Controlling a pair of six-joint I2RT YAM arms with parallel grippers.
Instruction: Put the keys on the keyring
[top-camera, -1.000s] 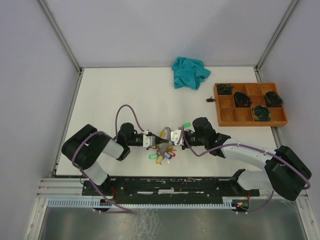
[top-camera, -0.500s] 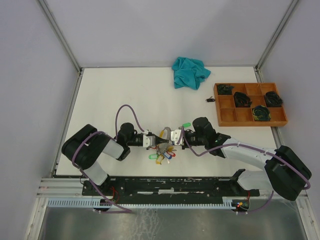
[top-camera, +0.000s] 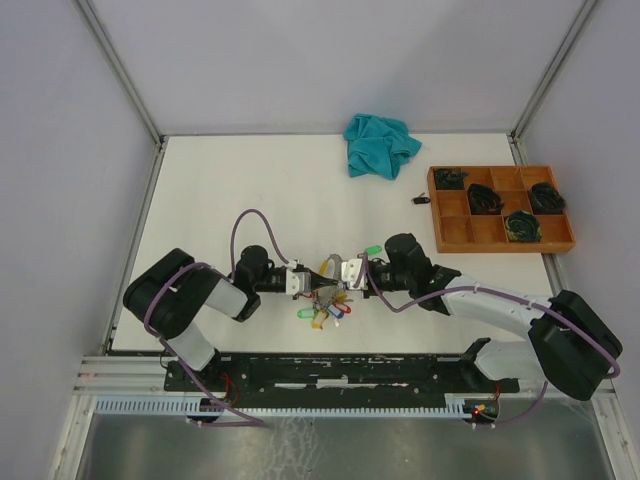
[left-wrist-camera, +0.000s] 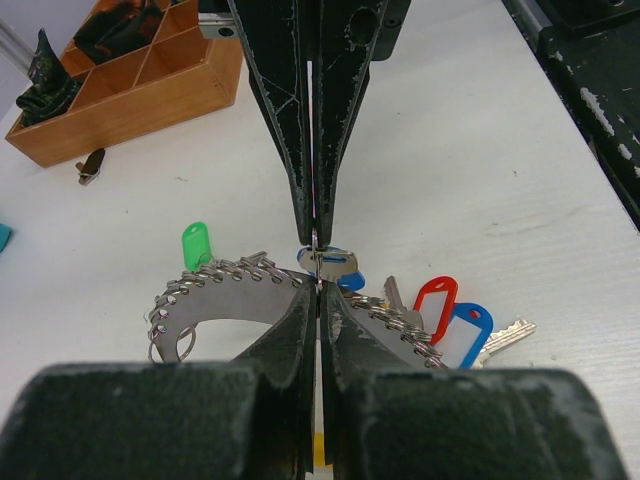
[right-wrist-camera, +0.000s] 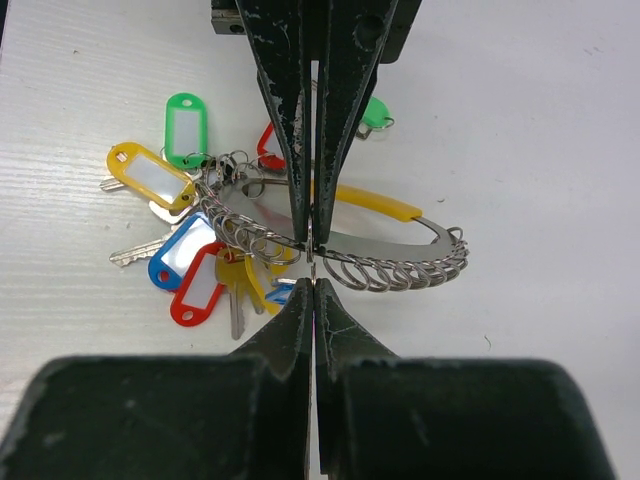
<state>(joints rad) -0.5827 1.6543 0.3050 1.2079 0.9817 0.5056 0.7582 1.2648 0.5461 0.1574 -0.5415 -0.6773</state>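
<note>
My two grippers meet tip to tip over the keyring (right-wrist-camera: 400, 270), a palm-wide silver ring strung with many small loops; it also shows as keyring (left-wrist-camera: 215, 285) and keyring (top-camera: 328, 267). The left gripper (left-wrist-camera: 318, 287) is shut on the keyring's band. My right gripper (right-wrist-camera: 313, 285) is shut on the small loop of a key with a blue tag (left-wrist-camera: 338, 266). Several keys (right-wrist-camera: 190, 270) with yellow, blue, red and green tags lie bunched beside the ring on the table. A green tag (left-wrist-camera: 194, 245) lies on the far side. From above, left gripper (top-camera: 322, 285) and right gripper (top-camera: 336, 280) touch noses.
A wooden tray (top-camera: 455, 238) with dark bundles in its compartments stands at the right. A teal cloth (top-camera: 380, 143) lies at the back. A small dark object (top-camera: 420, 199) sits just left of the tray.
</note>
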